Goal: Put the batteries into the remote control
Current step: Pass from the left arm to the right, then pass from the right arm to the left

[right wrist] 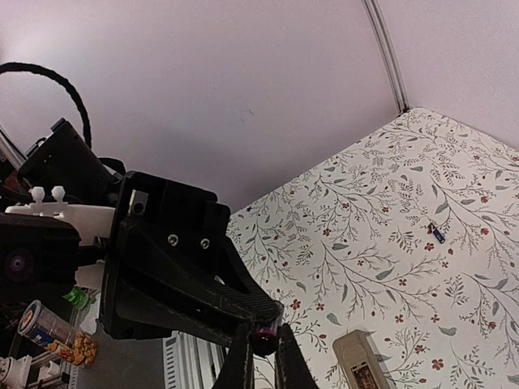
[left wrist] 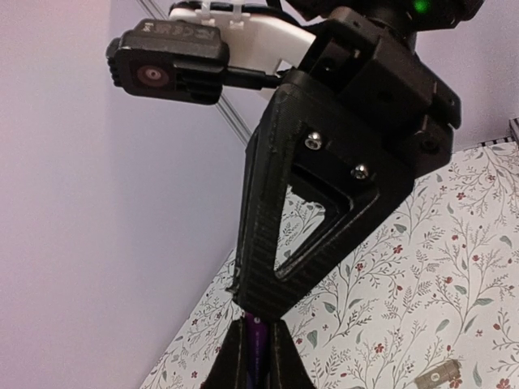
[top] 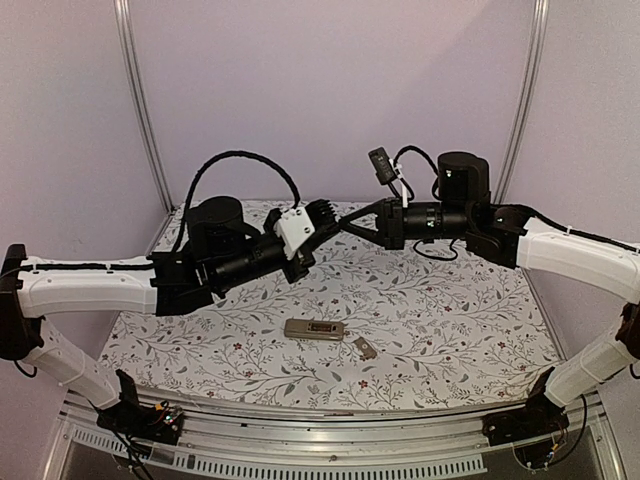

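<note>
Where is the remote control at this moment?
In the top view, the remote control lies on the flowered table near the front middle, with a small loose cover just right of it.

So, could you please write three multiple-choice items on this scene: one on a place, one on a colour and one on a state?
1. Where is the remote control?
A) lying on the floral table, between the two arms
B) clamped in a gripper
C) resting on an arm

2. What colour is the battery between the left gripper's fingers?
A) green
B) purple
C) white

3. How do the left gripper and right gripper stand?
A) both wide open, far apart
B) one resting on the table, one raised
C) both raised, tip to tip, shut on the battery

Answers:
1 A: the top view shows it flat on the table, beside the loose cover piece.
2 B: the left wrist view shows a purple cell between the fingers.
3 C: both wrist views show the tips meeting at the cell in mid-air.
</note>
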Robot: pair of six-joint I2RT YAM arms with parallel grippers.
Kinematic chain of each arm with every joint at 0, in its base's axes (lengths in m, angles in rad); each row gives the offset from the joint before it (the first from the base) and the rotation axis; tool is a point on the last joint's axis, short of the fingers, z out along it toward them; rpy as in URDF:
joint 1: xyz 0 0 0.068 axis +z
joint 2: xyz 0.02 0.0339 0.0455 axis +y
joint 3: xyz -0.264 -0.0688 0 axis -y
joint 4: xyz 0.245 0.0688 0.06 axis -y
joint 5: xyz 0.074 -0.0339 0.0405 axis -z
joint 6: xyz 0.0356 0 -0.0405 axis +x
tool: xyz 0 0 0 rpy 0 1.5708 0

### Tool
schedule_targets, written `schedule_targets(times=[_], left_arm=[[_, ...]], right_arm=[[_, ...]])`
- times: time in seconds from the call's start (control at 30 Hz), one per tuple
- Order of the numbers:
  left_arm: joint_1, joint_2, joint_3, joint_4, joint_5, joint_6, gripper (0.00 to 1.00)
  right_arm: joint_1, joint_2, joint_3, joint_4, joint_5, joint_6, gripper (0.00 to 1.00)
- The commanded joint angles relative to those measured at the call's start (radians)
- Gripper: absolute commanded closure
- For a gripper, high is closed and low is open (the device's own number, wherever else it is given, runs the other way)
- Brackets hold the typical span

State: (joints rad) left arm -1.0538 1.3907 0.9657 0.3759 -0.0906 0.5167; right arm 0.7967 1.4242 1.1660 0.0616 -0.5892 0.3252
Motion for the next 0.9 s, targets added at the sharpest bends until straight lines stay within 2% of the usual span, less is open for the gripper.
schedule_targets(times=[0.0, 0.1, 0.13, 0.2, 0.27, 0.37, 0.47, 0.5, 0.67, 0.87], left_arm=[[-0.015, 0.02, 0.01, 0.007, -0.015, 0.006, 0.96], [-0.014, 0.028, 0.019, -0.013, -0.028, 0.003, 0.62], [-0.014, 0.028, 0.019, -0.014, -0.032, 0.003, 0.54], [-0.015, 0.026, 0.018, -0.018, -0.04, 0.005, 0.42], [-0.015, 0.02, 0.014, -0.028, -0.044, 0.008, 0.38], [-0.013, 0.005, 0.003, -0.052, -0.054, 0.006, 0.39], [-0.01, -0.021, -0.015, -0.06, -0.076, 0.001, 0.56], [-0.008, -0.03, -0.019, -0.058, -0.071, -0.006, 0.58], [-0.003, -0.063, -0.038, -0.02, -0.013, -0.056, 0.58], [0.002, -0.055, -0.036, -0.03, 0.004, -0.064, 0.68]], right_arm=[[0.01, 0.015, -0.001, -0.007, -0.036, -0.002, 1.0], [0.009, 0.012, -0.002, -0.005, -0.035, -0.005, 1.0], [0.008, 0.011, -0.003, -0.005, -0.035, -0.006, 1.0], [0.006, 0.012, -0.005, -0.003, -0.033, -0.003, 1.0], [0.002, 0.009, -0.008, 0.0, -0.031, 0.0, 1.0], [-0.008, -0.001, -0.017, 0.01, -0.034, 0.007, 1.0], [-0.024, -0.023, -0.053, 0.082, -0.059, 0.028, 1.0], [-0.027, -0.029, -0.069, 0.118, -0.072, 0.044, 1.0], [-0.029, -0.053, -0.142, 0.299, -0.111, 0.108, 1.0], [-0.028, -0.064, -0.164, 0.362, -0.119, 0.137, 1.0]])
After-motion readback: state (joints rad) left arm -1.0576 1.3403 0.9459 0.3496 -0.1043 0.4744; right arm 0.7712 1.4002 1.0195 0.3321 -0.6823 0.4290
